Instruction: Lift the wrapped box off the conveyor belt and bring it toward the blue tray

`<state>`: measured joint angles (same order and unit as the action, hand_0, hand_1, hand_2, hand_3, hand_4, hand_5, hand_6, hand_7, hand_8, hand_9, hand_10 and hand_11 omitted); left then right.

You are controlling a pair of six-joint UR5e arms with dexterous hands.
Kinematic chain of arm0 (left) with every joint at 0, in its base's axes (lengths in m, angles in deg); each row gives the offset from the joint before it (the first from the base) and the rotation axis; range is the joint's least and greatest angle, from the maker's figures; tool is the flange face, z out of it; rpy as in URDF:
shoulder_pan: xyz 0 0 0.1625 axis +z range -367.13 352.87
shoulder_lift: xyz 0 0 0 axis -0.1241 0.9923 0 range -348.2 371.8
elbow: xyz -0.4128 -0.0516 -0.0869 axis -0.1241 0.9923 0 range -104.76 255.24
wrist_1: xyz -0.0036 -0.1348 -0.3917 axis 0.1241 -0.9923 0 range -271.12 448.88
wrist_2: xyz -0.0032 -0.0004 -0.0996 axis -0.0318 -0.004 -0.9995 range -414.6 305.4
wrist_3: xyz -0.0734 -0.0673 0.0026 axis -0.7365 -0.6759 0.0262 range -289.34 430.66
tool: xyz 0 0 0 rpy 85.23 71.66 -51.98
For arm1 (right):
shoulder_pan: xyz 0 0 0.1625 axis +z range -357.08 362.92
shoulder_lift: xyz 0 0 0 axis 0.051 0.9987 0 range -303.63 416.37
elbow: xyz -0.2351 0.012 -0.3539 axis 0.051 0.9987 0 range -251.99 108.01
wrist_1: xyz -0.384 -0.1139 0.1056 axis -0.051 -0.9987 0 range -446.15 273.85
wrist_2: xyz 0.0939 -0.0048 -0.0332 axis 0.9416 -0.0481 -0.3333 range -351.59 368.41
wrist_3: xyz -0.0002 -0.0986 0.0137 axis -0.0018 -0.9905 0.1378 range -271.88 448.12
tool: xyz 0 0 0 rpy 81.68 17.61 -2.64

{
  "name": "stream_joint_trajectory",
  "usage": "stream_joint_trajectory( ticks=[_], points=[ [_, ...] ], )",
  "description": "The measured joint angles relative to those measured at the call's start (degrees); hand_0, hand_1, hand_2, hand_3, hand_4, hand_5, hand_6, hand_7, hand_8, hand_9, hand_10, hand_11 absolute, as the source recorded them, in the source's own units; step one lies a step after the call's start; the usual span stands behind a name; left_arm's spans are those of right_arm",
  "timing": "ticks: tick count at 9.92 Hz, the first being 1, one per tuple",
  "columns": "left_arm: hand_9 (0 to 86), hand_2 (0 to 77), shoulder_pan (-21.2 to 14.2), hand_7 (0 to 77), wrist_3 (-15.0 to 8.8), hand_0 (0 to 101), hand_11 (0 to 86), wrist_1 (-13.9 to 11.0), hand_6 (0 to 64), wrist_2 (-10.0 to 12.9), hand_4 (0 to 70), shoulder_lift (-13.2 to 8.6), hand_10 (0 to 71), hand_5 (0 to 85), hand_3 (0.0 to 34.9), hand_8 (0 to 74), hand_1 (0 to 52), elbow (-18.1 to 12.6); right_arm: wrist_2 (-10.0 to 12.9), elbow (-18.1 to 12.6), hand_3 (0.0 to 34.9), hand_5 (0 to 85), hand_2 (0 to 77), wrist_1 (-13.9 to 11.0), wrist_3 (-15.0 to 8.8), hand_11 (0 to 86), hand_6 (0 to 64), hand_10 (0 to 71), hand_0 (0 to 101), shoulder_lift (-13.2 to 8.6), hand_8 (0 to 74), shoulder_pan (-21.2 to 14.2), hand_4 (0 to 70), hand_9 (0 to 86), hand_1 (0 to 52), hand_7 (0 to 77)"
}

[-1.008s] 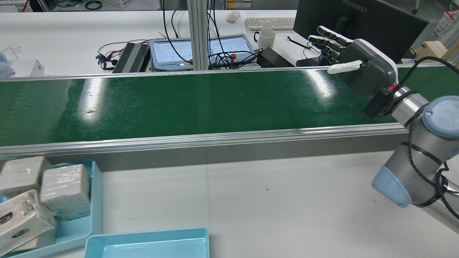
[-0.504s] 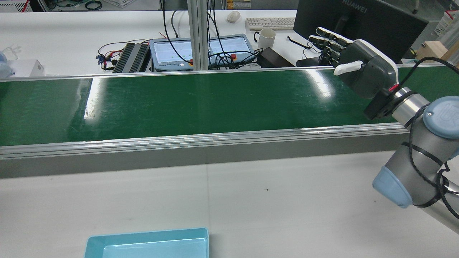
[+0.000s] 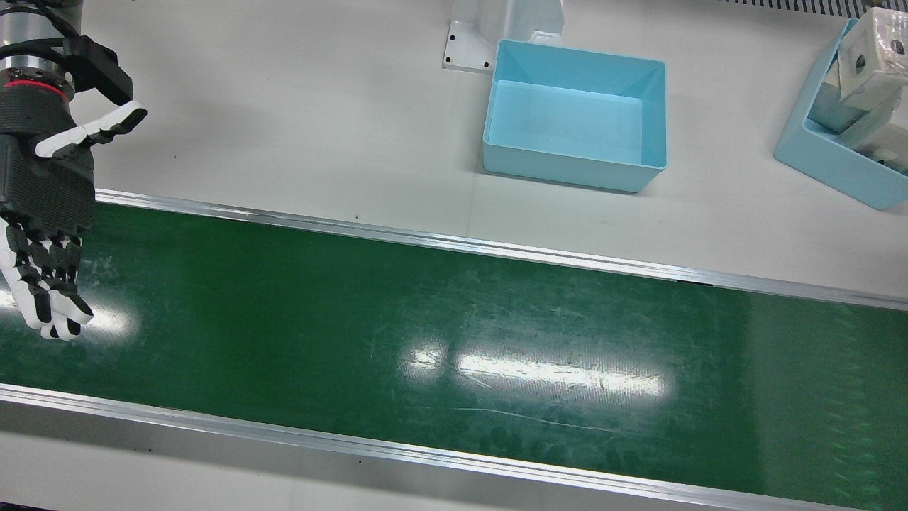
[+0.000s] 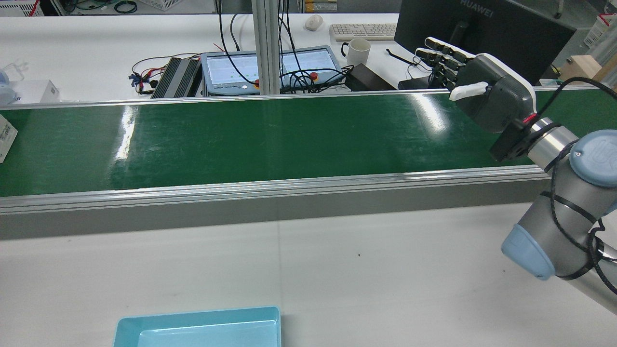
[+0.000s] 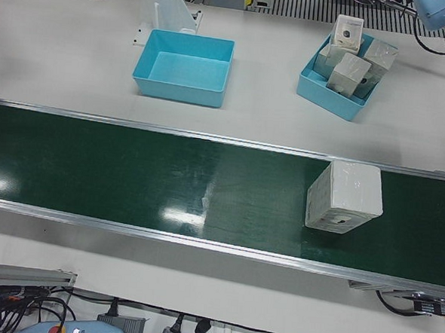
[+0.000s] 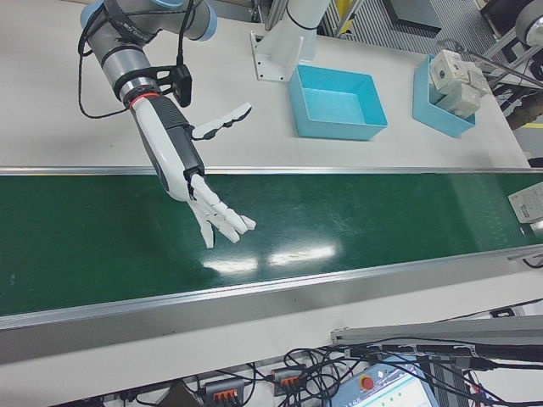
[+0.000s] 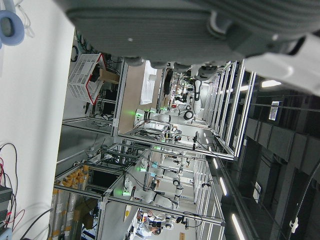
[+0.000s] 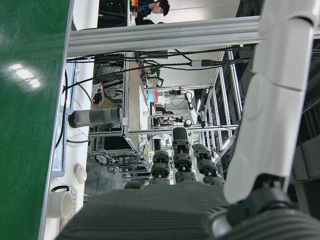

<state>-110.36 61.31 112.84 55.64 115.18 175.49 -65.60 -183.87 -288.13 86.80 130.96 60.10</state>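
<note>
The wrapped box (image 5: 344, 197) is white and lies on the green conveyor belt (image 5: 132, 168) near its right end in the left-front view. Only its edge shows in the rear view (image 4: 6, 137) and the right-front view (image 6: 528, 202). My right hand (image 4: 482, 91) is open and empty, hovering over the opposite end of the belt, far from the box; it also shows in the front view (image 3: 46, 199) and the right-front view (image 6: 191, 170). My left hand (image 7: 165, 30) shows only its palm, empty. The empty blue tray (image 3: 567, 167) stands on the white table beside the belt.
A second blue tray (image 5: 329, 94) holding several wrapped boxes stands to the right of the empty tray in the left-front view. The belt's aluminium rails (image 4: 270, 185) run along both sides. Behind the belt are a monitor (image 4: 482, 29), cables and a mug (image 4: 357, 50).
The tray of wrapped boxes at the rear view's lower left has left that view. A white box edge has come in at the belt's left end. My right hand has barely moved.
</note>
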Motion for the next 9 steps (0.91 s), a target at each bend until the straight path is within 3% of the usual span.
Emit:
stream_joint_trajectory(
  ticks=[3, 4, 5, 7, 8, 9],
  points=[
    [0.5, 0.5, 0.00, 0.5, 0.00, 0, 0.5, 0.00, 0.0, 0.00, 0.0, 0.00, 0.5, 1.1, 0.0, 0.5, 0.0, 0.00, 0.07, 0.09, 0.0, 8.2, 1.6, 0.00, -0.02, 1.1, 7.1, 0.0, 47, -0.04, 10.4, -0.03, 9.8, 9.3, 8.7, 15.8],
    [0.5, 0.5, 0.00, 0.5, 0.00, 0, 0.5, 0.00, 0.0, 0.00, 0.0, 0.00, 0.5, 1.1, 0.0, 0.5, 0.0, 0.00, 0.08, 0.16, 0.0, 8.2, 1.6, 0.02, -0.10, 1.1, 7.1, 0.0, 47, -0.11, 5.5, -0.04, 9.8, 9.8, 8.7, 15.8],
    [0.5, 0.5, 0.00, 0.5, 0.00, 0, 0.5, 0.00, 0.0, 0.00, 0.0, 0.00, 0.5, 1.1, 0.0, 0.5, 0.0, 0.00, 0.08, 0.20, 0.0, 8.2, 1.6, 0.05, -0.18, 1.1, 7.1, 0.0, 47, -0.22, 8.7, -0.04, 8.7, 9.3, 8.7, 16.9],
    [0.5, 0.5, 0.00, 0.5, 0.00, 0, 0.5, 0.00, 0.0, 0.00, 0.0, 0.00, 0.5, 1.1, 0.0, 0.5, 0.0, 0.00, 0.07, 0.45, 0.0, 9.3, 1.6, 2.02, -0.35, 1.1, 8.7, 0.0, 46, -0.17, 8.7, -0.03, 8.7, 10.9, 8.7, 19.1],
    [0.5, 0.5, 0.00, 0.5, 0.00, 0, 0.5, 0.00, 0.0, 0.00, 0.0, 0.00, 0.5, 1.1, 0.0, 0.5, 0.0, 0.00, 0.04, 0.76, 0.0, 10.4, 6.0, 3.29, -0.41, 1.1, 9.8, 0.0, 46, -0.09, 9.8, 0.00, 12.0, 12.0, 9.3, 21.3],
    [0.5, 0.5, 0.00, 0.5, 0.00, 0, 0.5, 0.00, 0.0, 0.00, 0.0, 0.00, 0.5, 1.1, 0.0, 0.5, 0.0, 0.00, 0.02, 1.03, 0.0, 10.4, 3.8, 4.13, -0.43, 1.1, 9.8, 0.0, 46, 0.00, 9.8, 0.02, 12.0, 12.0, 9.3, 21.3]
  ],
)
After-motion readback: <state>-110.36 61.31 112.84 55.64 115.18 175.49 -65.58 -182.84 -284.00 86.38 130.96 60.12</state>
